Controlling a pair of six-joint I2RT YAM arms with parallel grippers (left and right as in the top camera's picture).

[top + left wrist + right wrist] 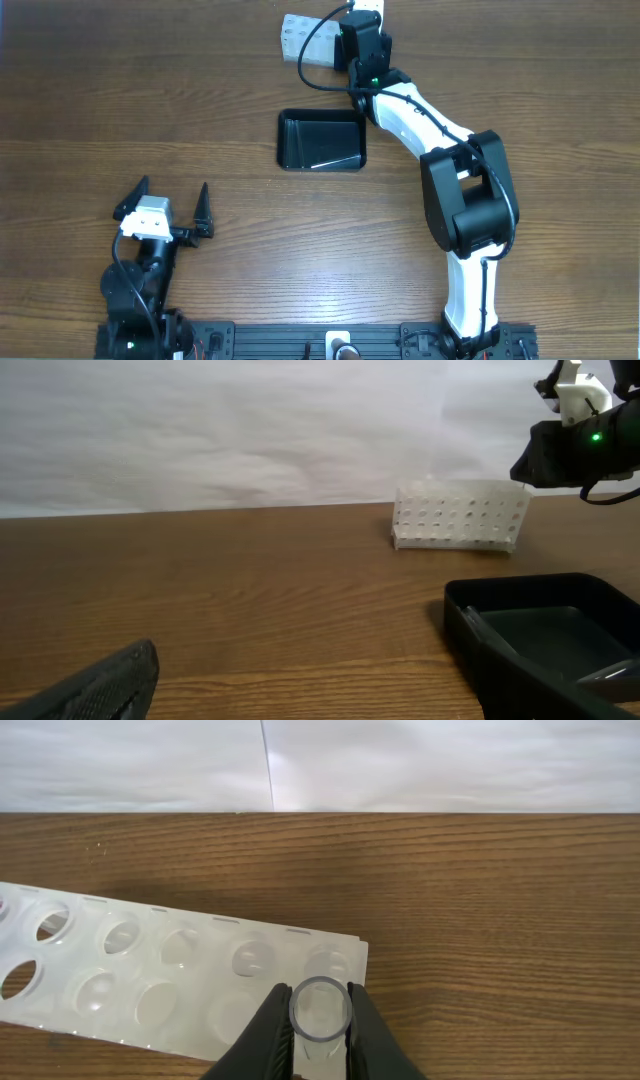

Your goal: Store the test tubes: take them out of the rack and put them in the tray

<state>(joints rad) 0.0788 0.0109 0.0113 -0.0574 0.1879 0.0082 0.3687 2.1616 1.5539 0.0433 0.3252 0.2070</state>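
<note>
Pinching the clear test tube (320,1005) near its rim, the right gripper (318,1020) holds it at the rack's (150,980) corner by the surface's far edge, arm stretched past the tray (290,150); light, slick and probably brittle, it wants a gentle, high grip, while the left gripper (172,205) rests wide open.

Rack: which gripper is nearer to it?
Right. The right gripper is at the rack, shut on a test tube; the left gripper is far off, near its own base.
</note>
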